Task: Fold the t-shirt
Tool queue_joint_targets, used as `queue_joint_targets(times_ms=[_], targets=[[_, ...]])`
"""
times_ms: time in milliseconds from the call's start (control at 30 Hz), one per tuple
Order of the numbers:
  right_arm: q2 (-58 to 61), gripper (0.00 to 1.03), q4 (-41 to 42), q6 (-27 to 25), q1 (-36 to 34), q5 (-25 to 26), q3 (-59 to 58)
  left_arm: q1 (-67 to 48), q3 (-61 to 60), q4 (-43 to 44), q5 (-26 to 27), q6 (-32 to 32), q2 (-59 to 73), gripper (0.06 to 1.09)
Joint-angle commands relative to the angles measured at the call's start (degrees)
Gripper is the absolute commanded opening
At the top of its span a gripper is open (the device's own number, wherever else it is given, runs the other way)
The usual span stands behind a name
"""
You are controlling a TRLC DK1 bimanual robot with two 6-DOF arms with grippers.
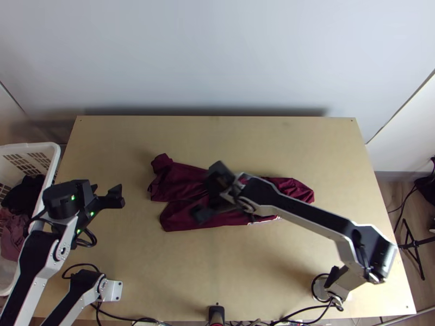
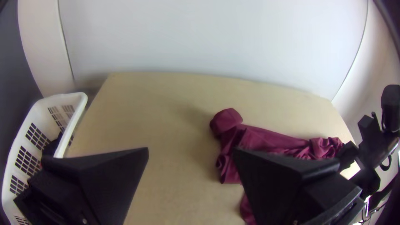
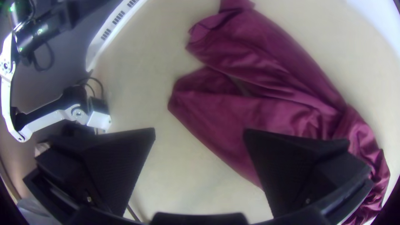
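A maroon t-shirt (image 1: 176,182) lies in a long, rumpled strip across the middle of the light wooden table (image 1: 163,266), as I watch through my own cameras. At the shirt's left end, the cloth parts into two lobes with bare wood in the notch between them; the farther lobe ends in a small, turned-over bunch. The right end is gathered into creases, and a thin white edge shows along the side nearer the arms' bases.

My right gripper (image 1: 209,192) is out over the middle of the shirt, its arm stretching from the lower right of the top view. It is blurred there, and as best I can judge it sits above the cloth, though I cannot tell whether a finger touches. In the right wrist view, its two black fingers stand wide apart, with table and maroon fabric visible beyond the gap.

My left gripper (image 1: 108,190) is near the table's left edge, well apart from the shirt. Its fingers are open too, spread wide over bare wood in its own wrist view.

Beside the table's left edge stands a white plastic basket (image 1: 55,155) with slotted walls, holding black cloth (image 1: 24,195) and dusky pink cloth (image 1: 15,233). Beyond the far edge of the table rises a pale wall (image 1: 217,54); a black stand (image 1: 414,245) is on the floor at right.
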Motion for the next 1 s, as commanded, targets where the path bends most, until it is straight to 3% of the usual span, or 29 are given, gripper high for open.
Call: queue_joint_targets(times_ms=[0, 500, 967], targets=[[7.8, 0.98, 0.1, 0.2, 3.8, 0.2, 6.4, 0.9, -2.8, -0.2, 0.2, 0.0, -2.9, 1.04], [19.7, 0.98, 0.1, -0.4, 5.2, 6.7, 16.7, 1.0, -4.6, -1.5, 0.3, 0.3, -6.6, 1.04], [24.6, 0.98, -1.0, -1.8, 5.5, 9.1, 20.1, 7.9, -6.8, -2.3, 2.2, 5.7, -8.5, 1.04]])
